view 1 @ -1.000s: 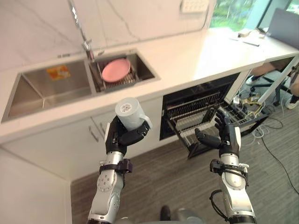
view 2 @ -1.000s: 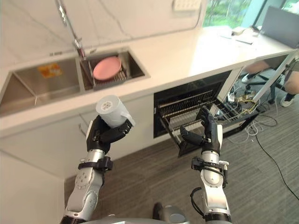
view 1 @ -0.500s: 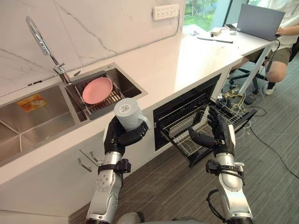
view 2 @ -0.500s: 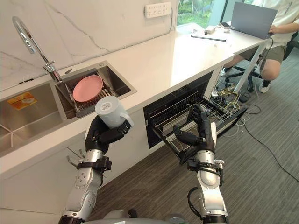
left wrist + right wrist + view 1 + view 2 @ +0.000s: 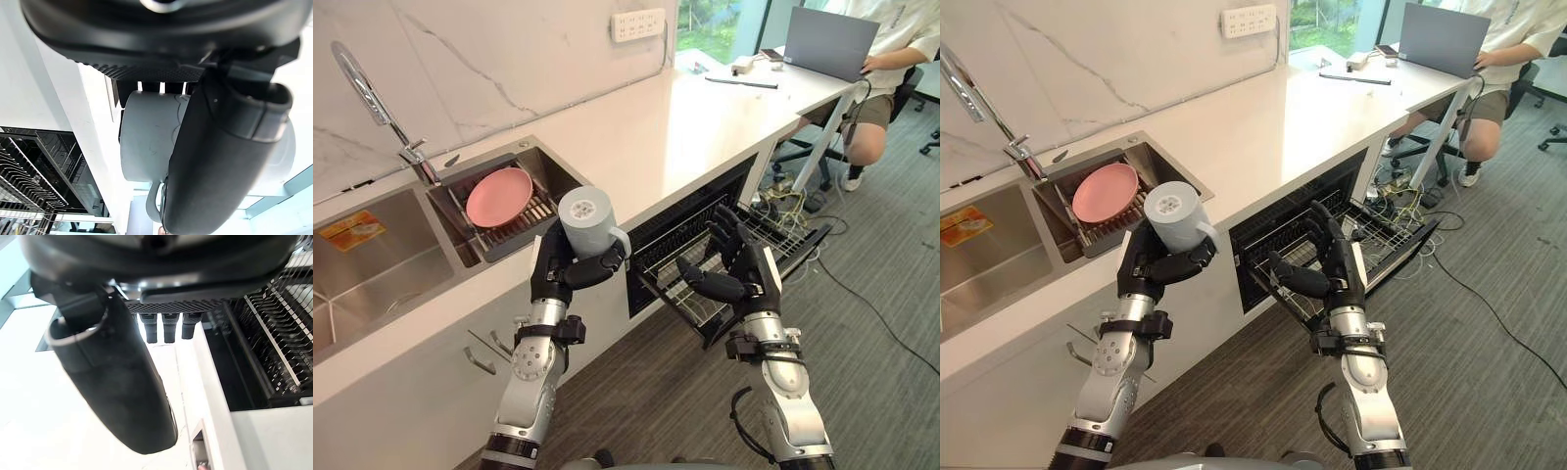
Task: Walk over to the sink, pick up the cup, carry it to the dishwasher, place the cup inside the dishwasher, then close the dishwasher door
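The left hand [image 5: 556, 279] was closed round a pale grey cup [image 5: 587, 223], its fingers wrapped about the lower part of the cup's wall and its thumb [image 5: 220, 161] laid across the side, as the left wrist view showed from close by. The cup was lifted clear of everything, in the air just in front of the counter's [image 5: 666, 122] front edge, between the sink [image 5: 382, 264] and the dishwasher [image 5: 690, 211]. The round end of the cup turned towards the head camera looked flat and closed, and its handle [image 5: 621, 243] stuck out on the side nearer the dishwasher. The right hand [image 5: 742, 281] had hold of nothing: its fingers [image 5: 168, 328] were spread and nearly straight, the thumb standing apart from them, and it hung in front of the dishwasher's opening, close to the wire rack [image 5: 759, 235]. The dishwasher sat under the counter towards its right half, with its door dropped open and the rack drawn out over the door. In the sink's right basin, near the counter's back edge, a pink plate [image 5: 499, 194] lay tilted on a drying grid, and a curved tap [image 5: 367, 88] rose behind the divide between the two basins. A white socket strip [image 5: 638, 23] was fixed to the marble wall above the counter's back edge. At the counter's far right end stood an open laptop [image 5: 822, 41], with a seated person [image 5: 886, 54] beside it.
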